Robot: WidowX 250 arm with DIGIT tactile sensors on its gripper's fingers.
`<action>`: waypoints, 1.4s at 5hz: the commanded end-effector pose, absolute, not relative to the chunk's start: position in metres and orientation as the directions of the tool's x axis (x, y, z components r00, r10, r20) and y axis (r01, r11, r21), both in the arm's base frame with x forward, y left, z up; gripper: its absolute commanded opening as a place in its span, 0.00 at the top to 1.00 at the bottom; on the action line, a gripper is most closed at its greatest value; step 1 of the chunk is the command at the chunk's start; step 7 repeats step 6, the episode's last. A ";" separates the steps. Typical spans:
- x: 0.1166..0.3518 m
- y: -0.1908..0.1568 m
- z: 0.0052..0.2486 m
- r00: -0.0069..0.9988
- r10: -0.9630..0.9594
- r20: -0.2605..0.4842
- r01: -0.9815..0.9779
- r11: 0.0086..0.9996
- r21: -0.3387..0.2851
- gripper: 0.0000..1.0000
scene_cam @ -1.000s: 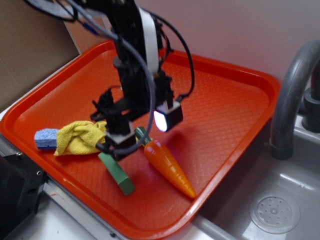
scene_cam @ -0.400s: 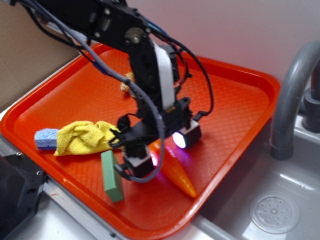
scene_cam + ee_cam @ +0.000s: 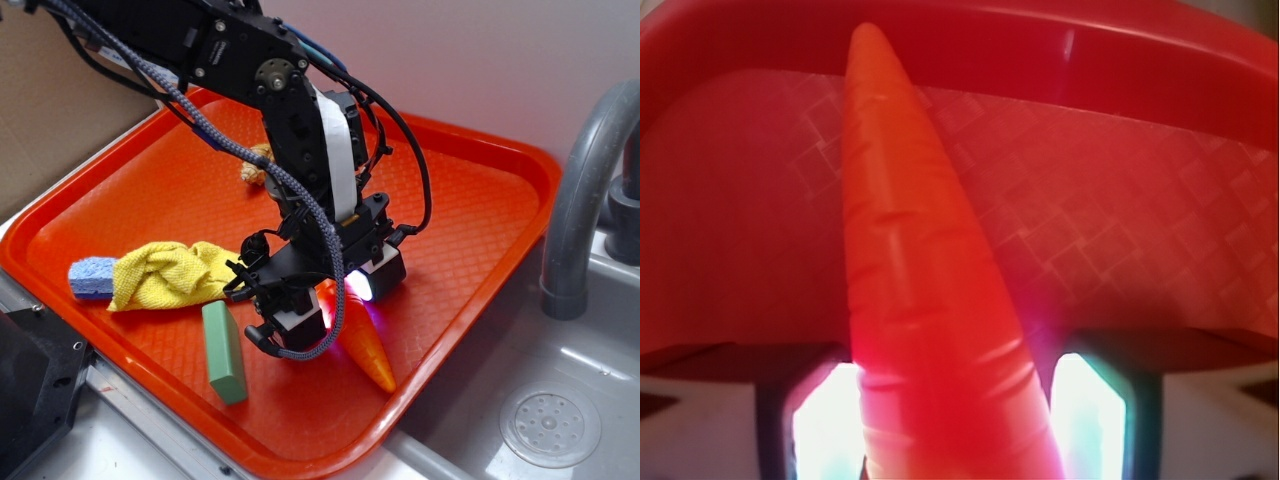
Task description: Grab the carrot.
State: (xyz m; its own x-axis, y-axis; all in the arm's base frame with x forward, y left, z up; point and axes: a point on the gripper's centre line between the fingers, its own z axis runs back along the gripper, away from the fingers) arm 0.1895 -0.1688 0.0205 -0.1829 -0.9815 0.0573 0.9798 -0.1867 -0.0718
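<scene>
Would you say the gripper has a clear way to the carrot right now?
Probably yes: the gripper is low over the carrot, whose thick end lies between the fingers in the wrist view, and the green block sits off to one side.

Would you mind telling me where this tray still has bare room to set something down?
The far right half of the tray, between the arm and the faucet, is bare, as is the far left corner. The near edge is crowded: sponge, yellow cloth, green block, hand and carrot.
</scene>
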 end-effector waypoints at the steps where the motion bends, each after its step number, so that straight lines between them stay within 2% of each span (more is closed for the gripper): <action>1: 0.205 -0.114 0.086 0.115 -0.992 -0.049 0.993 0.115 0.011 1.00; 2: 0.229 -0.085 0.131 0.361 -0.921 -0.146 0.933 0.355 0.066 1.00; 3: 0.232 -0.050 0.161 0.590 -0.796 -0.134 0.806 0.570 0.160 1.00; 4: 0.230 -0.019 0.193 0.775 -0.629 -0.058 0.627 0.755 0.189 1.00; 5: 0.218 -0.003 0.215 0.908 -0.418 -0.011 0.410 0.887 0.213 1.00; 6: 0.216 -0.012 0.212 0.984 -0.180 -0.009 0.179 0.969 0.169 1.00; 7: 0.216 -0.012 0.212 0.984 -0.180 -0.009 0.179 0.969 0.169 1.00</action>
